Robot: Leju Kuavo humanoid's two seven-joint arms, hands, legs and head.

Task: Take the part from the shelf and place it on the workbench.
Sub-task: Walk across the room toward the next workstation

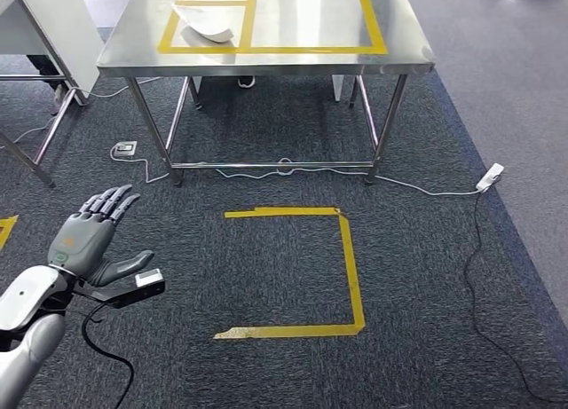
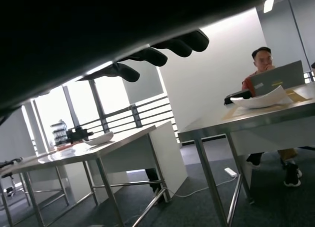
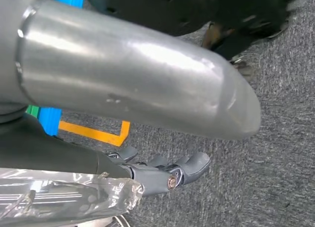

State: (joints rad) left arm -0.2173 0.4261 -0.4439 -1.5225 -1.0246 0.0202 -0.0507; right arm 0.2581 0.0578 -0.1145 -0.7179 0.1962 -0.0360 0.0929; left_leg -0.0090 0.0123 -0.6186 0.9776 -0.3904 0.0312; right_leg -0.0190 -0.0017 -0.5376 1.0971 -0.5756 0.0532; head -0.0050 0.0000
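The part [image 1: 209, 25] already lay on the counter [image 1: 134, 50]; both hands held nothing, left hand [image 1: 90, 236] fingers spread, right hand [image 3: 163, 173] fingers loosely extended.

Best to keep both clear.

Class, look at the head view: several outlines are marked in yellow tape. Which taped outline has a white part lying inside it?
The left taped rectangle on the steel workbench: the white part lies inside it. The rectangle beside it and the floor outline hold nothing.

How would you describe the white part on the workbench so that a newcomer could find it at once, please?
Start at the steel workbench ahead of the robot, marked with yellow tape rectangles. In the left rectangle lies the white part, a thin curved sheet. It is the one loose thing on that top.
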